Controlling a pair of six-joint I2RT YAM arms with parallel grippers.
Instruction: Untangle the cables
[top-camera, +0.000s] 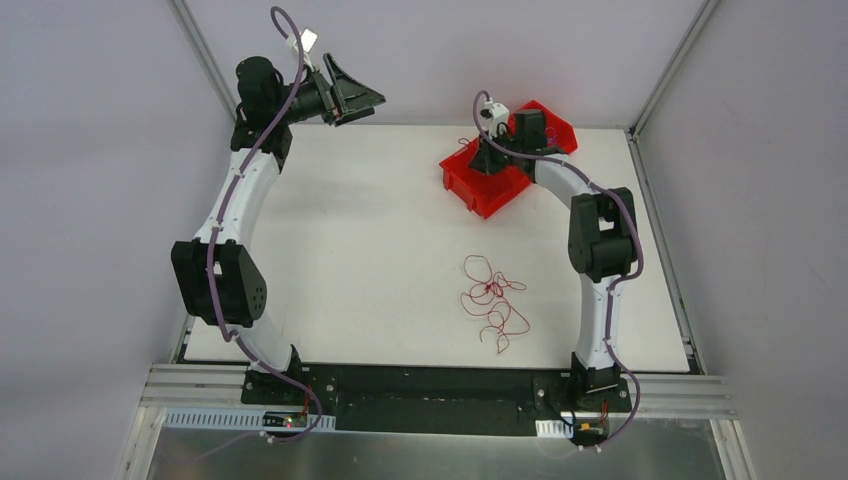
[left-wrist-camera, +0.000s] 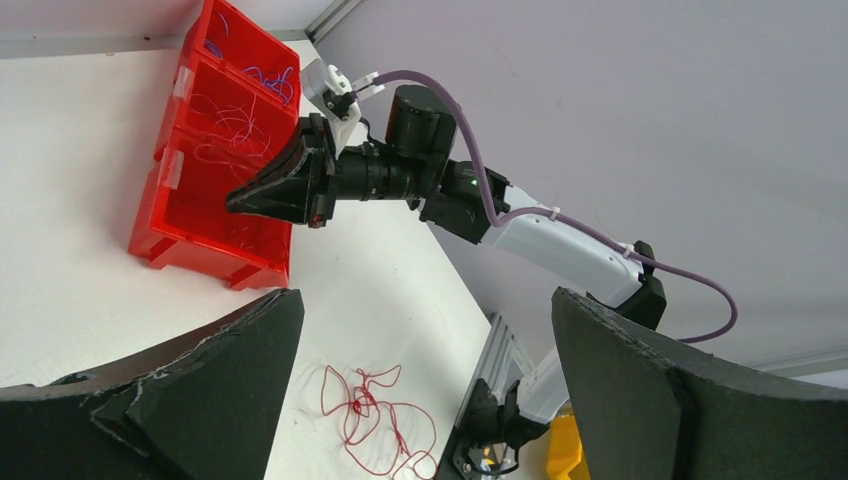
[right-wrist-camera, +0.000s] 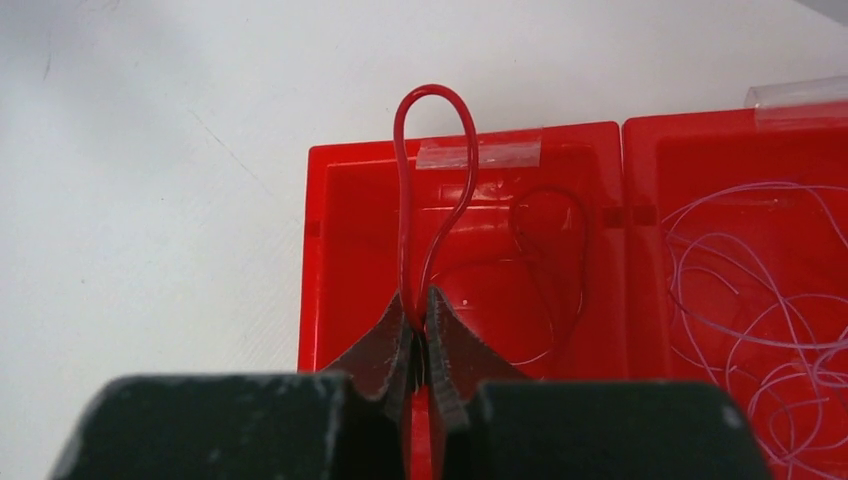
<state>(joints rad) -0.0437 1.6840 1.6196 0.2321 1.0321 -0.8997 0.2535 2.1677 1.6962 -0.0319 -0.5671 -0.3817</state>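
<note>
**Right gripper pinches a red cable loop over a red bin**

The right gripper (right-wrist-camera: 419, 300) has two black wedge-shaped fingers. They are closed tight on one thin, glossy red cable (right-wrist-camera: 402, 200), which arches up in a narrow loop over a red plastic bin (right-wrist-camera: 350, 250). The neighbouring compartment holds curly lilac wires (right-wrist-camera: 790, 380). The left gripper (left-wrist-camera: 427, 300) is spread wide and holds nothing. On the smooth white table (top-camera: 350, 250), one loose tangle (top-camera: 488, 290) of hair-thin red cables lies between the two arms. How many cables it contains cannot be told.
</note>
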